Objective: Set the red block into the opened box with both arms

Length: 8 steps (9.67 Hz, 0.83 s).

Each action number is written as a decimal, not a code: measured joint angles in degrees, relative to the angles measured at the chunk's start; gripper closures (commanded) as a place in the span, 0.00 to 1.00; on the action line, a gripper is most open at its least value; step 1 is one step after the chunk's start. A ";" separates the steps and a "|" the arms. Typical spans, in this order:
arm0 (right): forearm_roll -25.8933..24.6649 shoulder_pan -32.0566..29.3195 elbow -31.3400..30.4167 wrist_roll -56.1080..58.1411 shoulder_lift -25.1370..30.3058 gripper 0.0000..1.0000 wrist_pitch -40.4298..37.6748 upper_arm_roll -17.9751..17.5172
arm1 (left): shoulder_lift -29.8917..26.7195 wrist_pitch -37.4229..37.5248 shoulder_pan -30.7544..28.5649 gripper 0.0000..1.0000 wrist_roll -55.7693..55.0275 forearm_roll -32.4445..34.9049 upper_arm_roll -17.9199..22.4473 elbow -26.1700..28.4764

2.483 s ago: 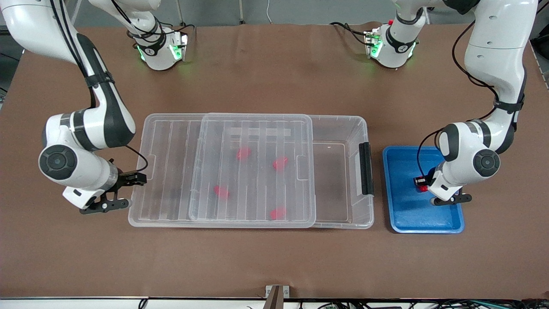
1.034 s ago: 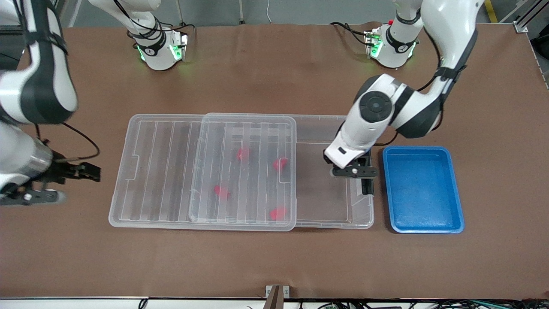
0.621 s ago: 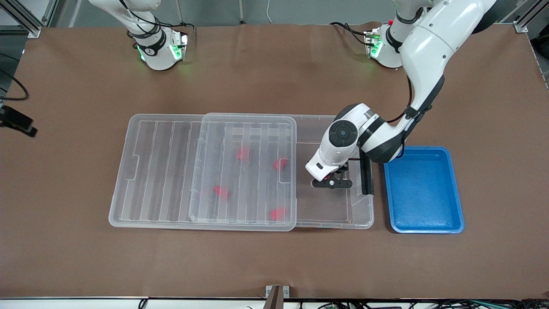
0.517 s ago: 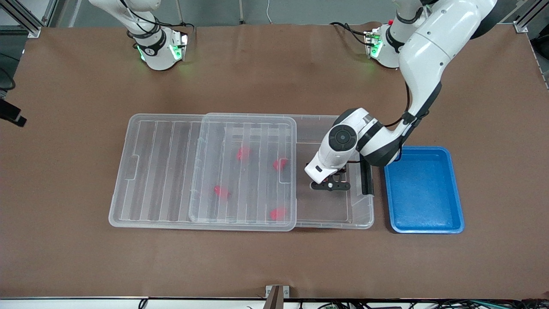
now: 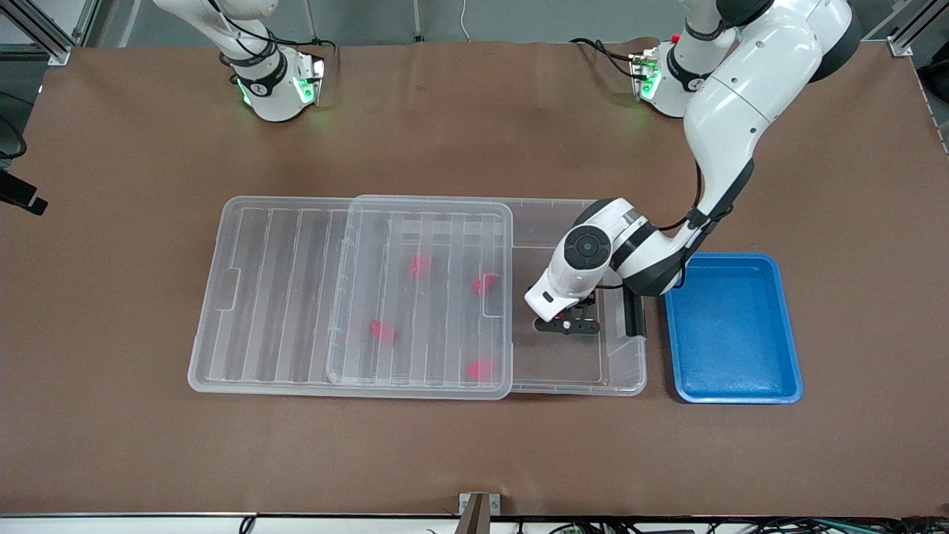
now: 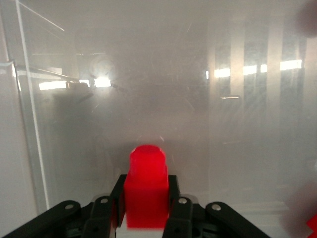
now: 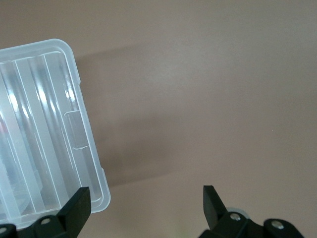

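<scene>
My left gripper (image 5: 567, 324) is low inside the uncovered part of the clear box (image 5: 586, 389), near its black handle (image 5: 632, 311). In the left wrist view the left gripper (image 6: 146, 189) is shut on a red block (image 6: 146, 168), stub end pointing out over the box floor. The ribbed lid (image 5: 282, 297) is slid toward the right arm's end and covers most of the box. Several more red blocks (image 5: 485, 282) lie under it. My right gripper (image 7: 143, 208) is open and holds nothing, over bare table beside the lid's corner (image 7: 59, 124).
A blue tray (image 5: 730, 334) with nothing in it sits beside the box's handle end, toward the left arm's end of the table. Brown table surface surrounds the box and the tray.
The left gripper has carried the red block from over the blue tray across into the uncovered part. The right arm has drawn away from the lid, past the front view's edge.
</scene>
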<state>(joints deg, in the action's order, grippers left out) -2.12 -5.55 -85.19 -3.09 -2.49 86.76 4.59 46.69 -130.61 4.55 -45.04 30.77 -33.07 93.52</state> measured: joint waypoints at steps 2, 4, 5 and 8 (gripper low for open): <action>0.34 0.00 0.00 -0.01 0.00 0.00 0.05 0.13 | -0.10 0.00 -0.13 0.04 0.01 0.12 -0.12 -0.62; 2.25 0.00 0.00 -0.05 0.01 0.00 0.25 0.62 | -2.50 0.80 -0.43 0.04 0.02 0.13 -0.41 -1.51; 2.79 0.00 -0.01 -0.05 0.01 0.00 0.27 0.88 | -5.03 2.99 -0.52 0.04 0.04 -0.40 -0.70 -1.72; 3.11 0.01 -0.05 -0.05 0.01 0.00 0.29 1.05 | -16.91 12.08 -1.18 0.01 6.63 -9.49 0.35 -2.22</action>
<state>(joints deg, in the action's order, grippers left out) 0.99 -5.54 -85.24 -3.13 -2.48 87.05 5.64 29.79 -118.53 3.37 -38.41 21.28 -32.72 91.29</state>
